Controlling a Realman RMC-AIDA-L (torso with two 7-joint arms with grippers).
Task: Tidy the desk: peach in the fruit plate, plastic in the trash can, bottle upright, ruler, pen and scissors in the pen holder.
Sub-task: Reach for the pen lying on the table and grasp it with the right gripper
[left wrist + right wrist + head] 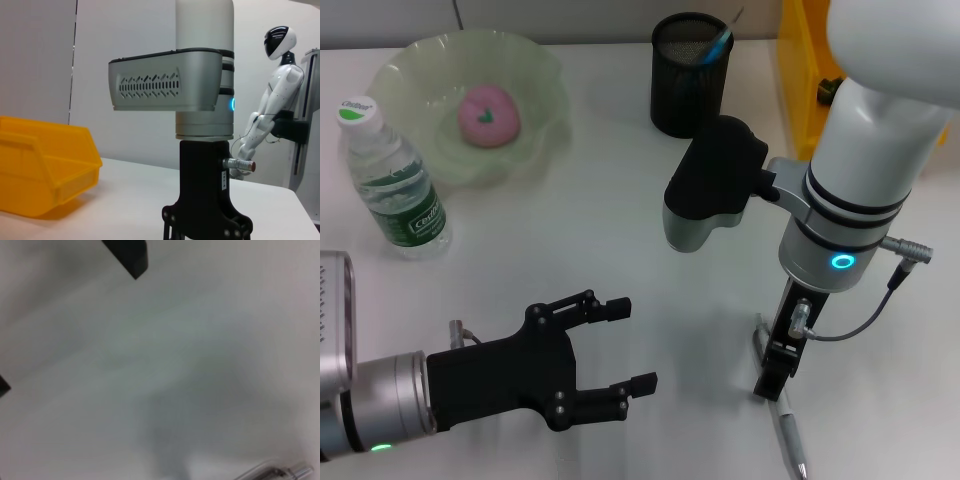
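My left hand [620, 345], black and hard-edged, stands spread wide low over the white surface [590, 210], its two fingers well apart with nothing between them and touching nothing. My right hand [775, 375] points straight down at the near right of the surface, right at the upper end of a slim silver metal pen [790, 435] that lies flat there; the fingers are narrow and dark, and I cannot tell whether they are parted or closed, nor whether they actually touch the pen. In the right wrist view the pen's shiny tip [280, 472] shows at the edge of a pale, smooth stretch of surface. At the far left sits a pale green translucent fruit plate with a wavy rim [535, 70], and the pink peach [488, 115] rests in its middle. Just beside the plate, nearer to me, a clear plastic water bottle with a green label [395, 185] stands upright, its cap on. At the far middle stands a black mesh cylindrical pen holder [685, 90] with a blue-tipped item [718, 42] leaning inside. A yellow plastic bin [800, 80] is at the far right, partly hidden behind my right arm.
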